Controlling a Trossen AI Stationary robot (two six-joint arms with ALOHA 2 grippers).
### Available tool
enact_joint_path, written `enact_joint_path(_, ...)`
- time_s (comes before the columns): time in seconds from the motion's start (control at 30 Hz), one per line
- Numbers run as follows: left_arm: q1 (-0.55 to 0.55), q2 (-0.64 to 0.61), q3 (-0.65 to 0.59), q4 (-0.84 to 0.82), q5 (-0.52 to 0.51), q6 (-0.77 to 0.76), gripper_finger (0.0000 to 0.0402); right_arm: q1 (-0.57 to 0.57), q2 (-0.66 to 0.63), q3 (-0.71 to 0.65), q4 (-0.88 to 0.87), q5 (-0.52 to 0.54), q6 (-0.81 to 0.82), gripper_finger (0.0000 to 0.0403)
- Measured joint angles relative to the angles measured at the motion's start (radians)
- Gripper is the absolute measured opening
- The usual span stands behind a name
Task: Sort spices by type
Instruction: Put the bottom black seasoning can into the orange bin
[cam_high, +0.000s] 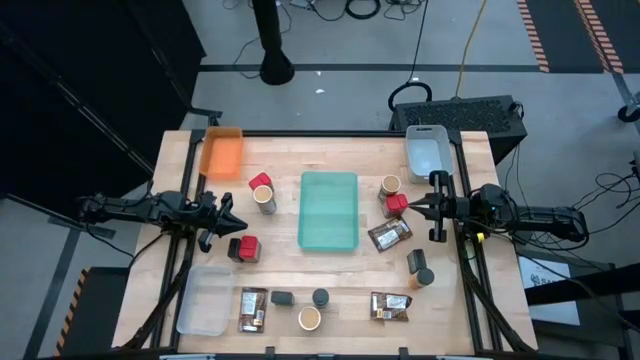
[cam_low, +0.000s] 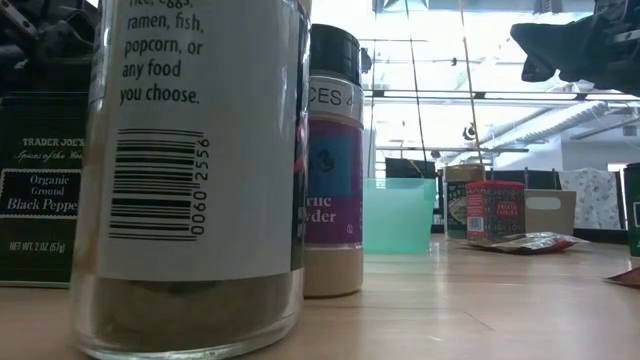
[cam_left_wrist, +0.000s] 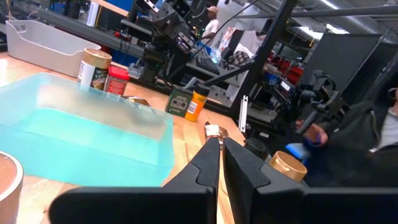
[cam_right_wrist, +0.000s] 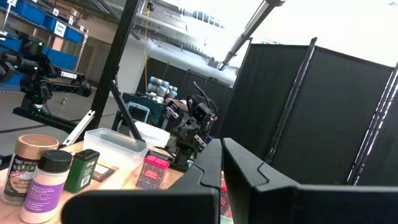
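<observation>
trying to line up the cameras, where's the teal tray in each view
High view: teal tray at table centre, between both arms.
Low view: middle distance, right of the tall jars.
Left wrist view: fills the left side.
Right wrist view: not in it.
Shared landmark: the red box beside it.

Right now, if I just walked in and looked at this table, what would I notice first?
Probably the big teal tray in the middle of the wooden table, with little spice jars and boxes scattered all around it. Then the bright orange bin at one far corner, and the two dark robot arms waiting at either side, the left gripper and right gripper both shut and holding nothing.
</observation>
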Motion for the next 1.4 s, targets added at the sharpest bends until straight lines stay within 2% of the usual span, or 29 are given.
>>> enact_joint_path(0.33, 0.000, 0.000, 0.000, 0.032, -0.010, 0.284, 0.0022, 0.000, 0.000, 0.000, 0.000, 0.000, 0.000, 0.0000)
enact_joint_path(0.5, 0.000, 0.000, 0.000, 0.237, -0.046, 0.201, 0.0022, 0.000, 0.000, 0.000, 0.000, 0.000, 0.000, 0.0000)
enact_joint_path(0.63, 0.000, 0.000, 0.000, 0.378, -0.046, 0.070, 0.0022, 0.000, 0.000, 0.000, 0.000, 0.000, 0.022, 0.0000)
enact_joint_path(0.87, 0.000, 0.000, 0.000, 0.432, -0.058, 0.053, 0.0022, 0.000, 0.000, 0.000, 0.041, 0.011, 0.243, 0.0000)
enact_joint_path(0.93, 0.000, 0.000, 0.000, 0.435, -0.119, 0.054, 0.0022, 0.000, 0.003, 0.004, 0.040, 0.064, 0.298, 0.0000)
enact_joint_path(1.07, 0.001, 0.006, 0.000, 0.393, -0.448, 0.031, 0.0022, 0.000, 0.036, 0.031, 0.049, 0.129, 0.316, 0.0000)
enact_joint_path(1.13, 0.001, 0.023, -0.004, 0.372, -0.542, -0.004, 0.0022, 0.000, 0.061, 0.064, 0.055, 0.145, 0.315, 0.0000)
enact_joint_path(1.2, 0.001, 0.053, -0.005, 0.368, -0.559, -0.021, 0.0022, 0.000, 0.096, 0.103, 0.057, 0.167, 0.317, 0.0000)
enact_joint_path(1.27, 0.000, 0.100, -0.005, 0.385, -0.517, -0.053, 0.0022, 0.000, 0.143, 0.146, 0.039, 0.197, 0.319, 0.0000)
enact_joint_path(1.4, -0.026, 0.259, 0.006, 0.475, -0.476, -0.080, 0.0022, -0.001, 0.244, 0.256, -0.070, 0.301, 0.345, 0.0000)
